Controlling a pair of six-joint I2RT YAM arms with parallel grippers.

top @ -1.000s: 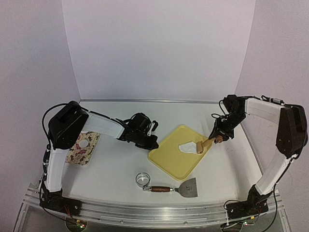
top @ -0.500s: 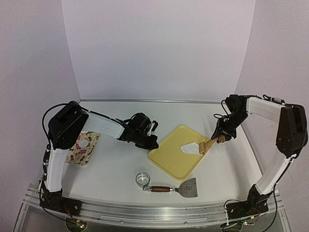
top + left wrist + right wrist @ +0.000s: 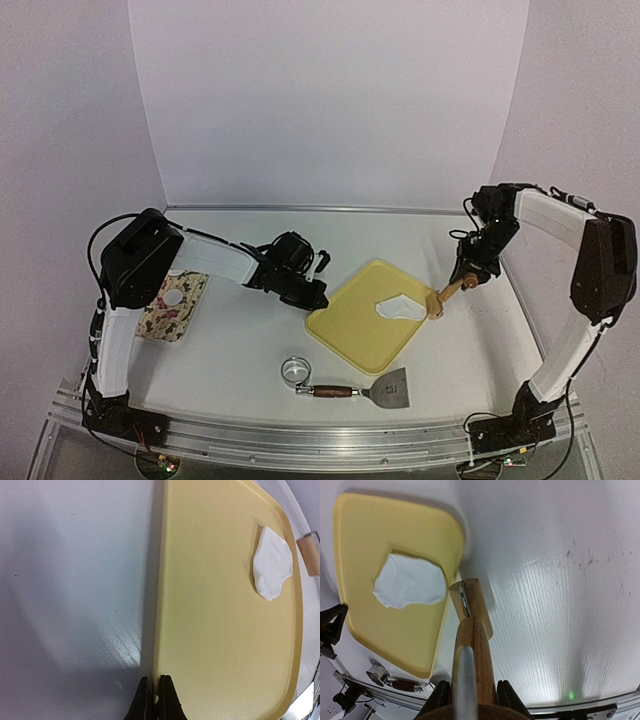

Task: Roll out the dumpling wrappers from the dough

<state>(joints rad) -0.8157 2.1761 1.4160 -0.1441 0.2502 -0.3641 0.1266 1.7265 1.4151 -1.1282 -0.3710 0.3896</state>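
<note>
A flattened white piece of dough (image 3: 397, 307) (image 3: 272, 562) (image 3: 410, 582) lies on the yellow board (image 3: 350, 335) (image 3: 215, 630) (image 3: 380, 535) near its right edge. My right gripper (image 3: 462, 278) (image 3: 472, 697) is shut on the wooden handle of a small roller (image 3: 424, 296) (image 3: 470, 605). The roller's head hangs just off the board's right rim, apart from the dough. My left gripper (image 3: 303, 298) (image 3: 156, 692) is shut on the board's left rim. One round white dumpling wrapper (image 3: 173, 297) rests on a flowered mat (image 3: 170, 312) at the far left.
A shiny metal ring cutter (image 3: 294, 370) (image 3: 377, 672) sits near the front edge. Beside it lies a metal scraper (image 3: 388, 388) with a dark wooden handle (image 3: 333, 391). White walls close the table at the back and both sides.
My right gripper has drawn the roller to the right, off the dough and past the board's right rim. The left gripper keeps its hold on the board's rim.
</note>
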